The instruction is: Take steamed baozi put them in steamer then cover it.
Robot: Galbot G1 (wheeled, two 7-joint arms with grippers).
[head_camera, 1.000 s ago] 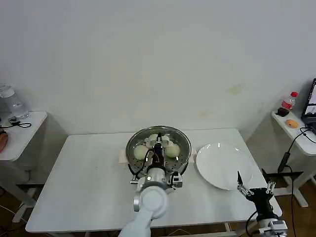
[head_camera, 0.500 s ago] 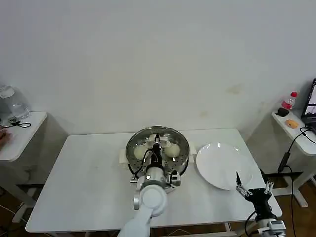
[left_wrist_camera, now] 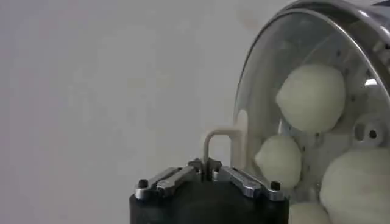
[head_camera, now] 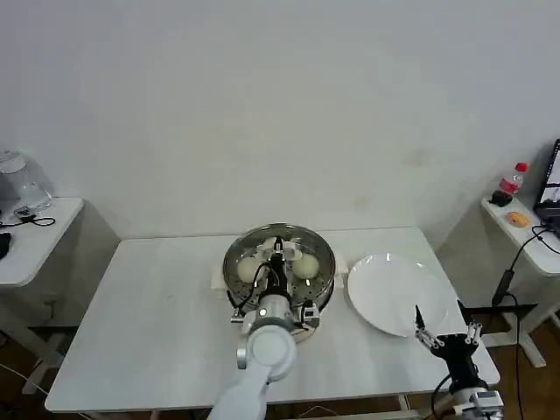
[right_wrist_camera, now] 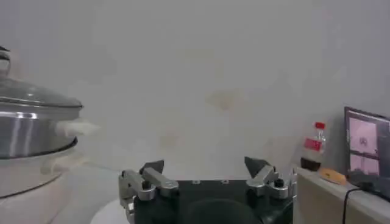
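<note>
The steamer (head_camera: 231, 278) stands mid-table on its white base, with the glass cover (head_camera: 308, 243) over it. Pale baozi (head_camera: 249, 268) show through the glass, and in the left wrist view as well (left_wrist_camera: 311, 97). My left gripper (head_camera: 278, 255) is directly above the pot, shut on the cover's cream bar handle (left_wrist_camera: 217, 137), which runs between its closed fingers (left_wrist_camera: 209, 164). My right gripper (head_camera: 444, 326) hangs open at the table's front right corner, past the near rim of the plate. In its own view it holds nothing (right_wrist_camera: 204, 164), with the covered steamer (right_wrist_camera: 30, 131) off to one side.
A flat white plate (head_camera: 385, 289) lies to the right of the steamer. Small side tables flank the work table: the left one (head_camera: 35, 236) holds a jar, the right one (head_camera: 525, 232) a red-capped bottle (right_wrist_camera: 314, 146) and a screen.
The left gripper and cover have shifted slightly over the steamer. The right gripper has drifted a little leftward near the plate's front edge.
</note>
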